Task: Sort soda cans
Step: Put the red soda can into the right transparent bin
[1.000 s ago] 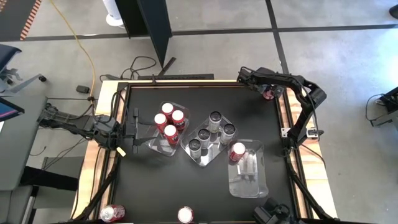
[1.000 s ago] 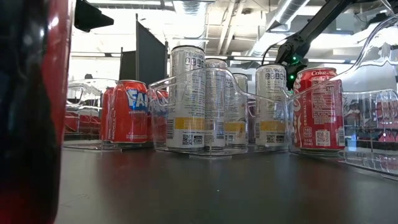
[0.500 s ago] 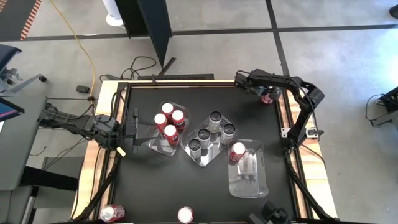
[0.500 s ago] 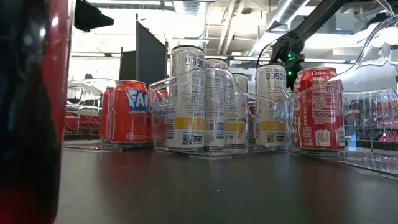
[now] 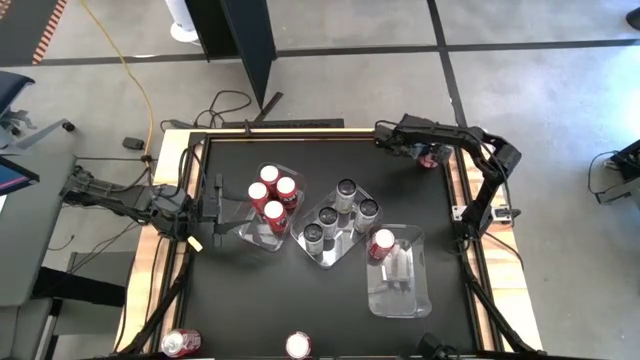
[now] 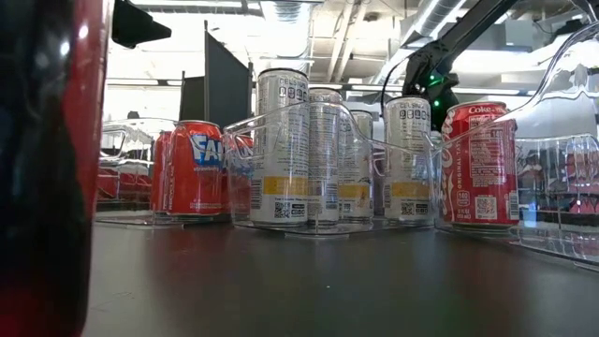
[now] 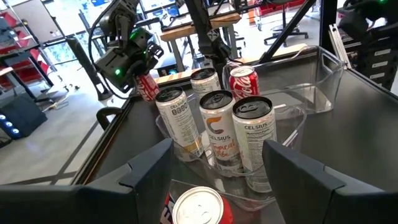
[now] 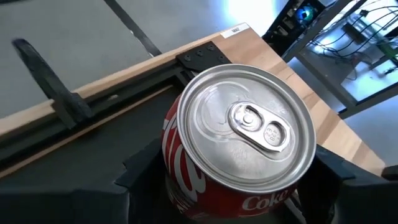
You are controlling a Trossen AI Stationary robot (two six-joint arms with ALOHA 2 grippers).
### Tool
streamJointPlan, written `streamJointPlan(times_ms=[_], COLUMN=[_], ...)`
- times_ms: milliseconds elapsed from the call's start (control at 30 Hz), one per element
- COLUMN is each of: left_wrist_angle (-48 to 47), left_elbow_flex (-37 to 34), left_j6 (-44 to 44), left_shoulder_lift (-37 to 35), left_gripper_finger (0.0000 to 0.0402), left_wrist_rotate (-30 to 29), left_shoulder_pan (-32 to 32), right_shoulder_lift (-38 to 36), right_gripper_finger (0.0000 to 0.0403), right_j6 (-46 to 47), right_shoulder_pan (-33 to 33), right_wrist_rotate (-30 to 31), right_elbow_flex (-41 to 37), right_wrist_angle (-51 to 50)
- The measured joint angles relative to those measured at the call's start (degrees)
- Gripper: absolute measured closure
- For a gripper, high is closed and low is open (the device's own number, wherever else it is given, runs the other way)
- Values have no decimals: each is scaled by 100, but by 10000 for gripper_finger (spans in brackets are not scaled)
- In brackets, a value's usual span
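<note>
Black and matte, the surface (image 5: pixel 330 310) sits in a wooden frame on a grey concrete floor, with three clear rectangular plastic trays laid in a slanting row across its middle. The left tray (image 5: pixel 262 232) holds four red soda cans with silver tops (image 5: pixel 272 193), the middle tray (image 5: pixel 335 252) holds four silver-grey soda cans with dark tops (image 5: pixel 338 212), and the right tray (image 5: pixel 405 290) holds a single red cola can (image 5: pixel 381 243). Two more red-sided cans (image 5: pixel 297 346) stand at the near edge.

At the far right corner, the right claw (image 5: pixel 428 152) has its two dark fingers set on either side of a red cola can with a silver pull-tab top (image 8: pixel 239 140). The fingers stand fairly wide, close against the can's sides, and the can looks gripped and tilted, though the right wrist view hides the actual contact. The left wrist view shows this can (image 7: pixel 147 86) leaning under the claw, apparently off the surface.

The step in hand seems to be carrying this can to the right tray. Doing it well means keeping the grip square on the can's body, lifting clear of the tray walls, and bringing it upright before lowering into the open space beside the cola can already there, without knocking it.

The left claw (image 7: pixel 214 186) waits at the left tray, fingers apart and holding nothing.
</note>
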Motion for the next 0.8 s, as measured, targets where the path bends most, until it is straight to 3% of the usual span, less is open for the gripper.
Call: streamJointPlan(times_ms=[333, 800], left_wrist_angle=[-1, 0], left_elbow_flex=[0, 0], left_j6=[-4, 4], left_shoulder_lift=[0, 0], left_gripper_finger=[162, 162], left_wrist_rotate=[1, 1], left_shoulder_pan=[1, 2], right_shoulder_lift=[-782, -2140], right_gripper_finger=[121, 122], right_j6=[182, 698], right_shoulder_pan=[495, 2071], right_wrist_rotate=[27, 202], right_elbow_flex=[11, 11], right_wrist_angle=[-253, -1120])
